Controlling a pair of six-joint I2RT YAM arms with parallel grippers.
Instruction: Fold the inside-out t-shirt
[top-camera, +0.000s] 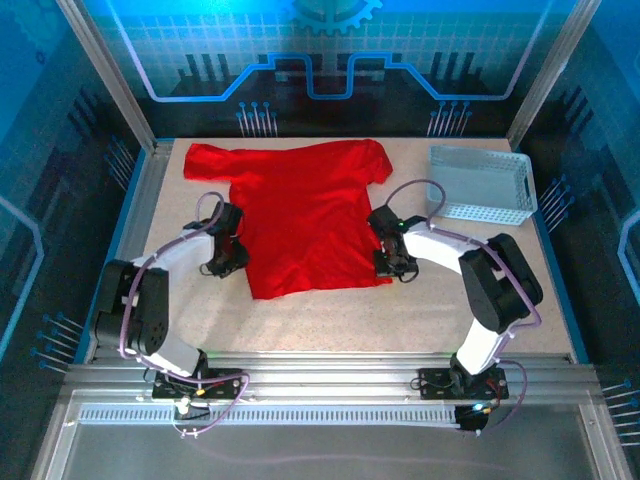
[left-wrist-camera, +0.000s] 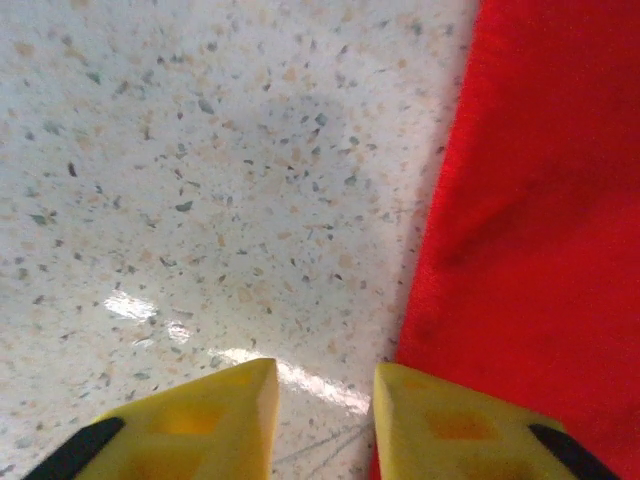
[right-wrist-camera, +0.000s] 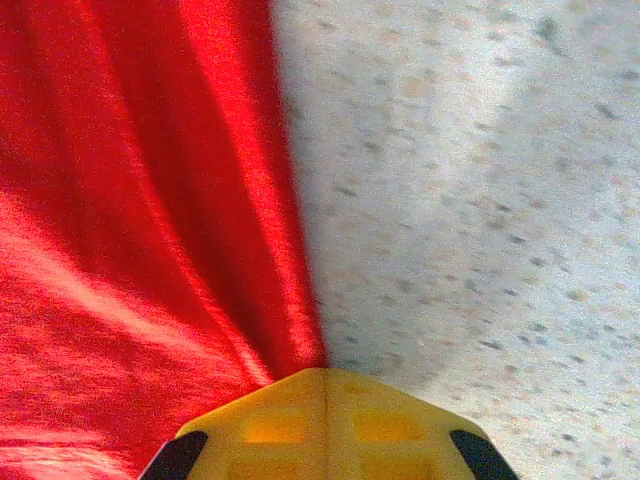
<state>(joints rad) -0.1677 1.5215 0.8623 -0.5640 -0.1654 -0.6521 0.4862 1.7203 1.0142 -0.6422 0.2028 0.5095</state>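
Note:
The inside-out t-shirt (top-camera: 305, 215) lies spread flat and red in the middle of the table, sleeves toward the back. My left gripper (top-camera: 228, 265) is down at the shirt's lower left edge. In the left wrist view its yellow jaws (left-wrist-camera: 325, 375) stand apart over bare table, and the right finger (left-wrist-camera: 450, 420) sits over the cloth's edge (left-wrist-camera: 540, 200). My right gripper (top-camera: 393, 268) is at the lower right edge. In the right wrist view its jaws (right-wrist-camera: 325, 372) are pressed together, and the folds of red cloth (right-wrist-camera: 130, 250) run into their tip.
A white mesh basket (top-camera: 483, 183) stands at the back right, apart from the shirt. Speckled tabletop (top-camera: 330, 320) lies bare in front of the hem. Metal frame posts and blue walls close in the back and sides.

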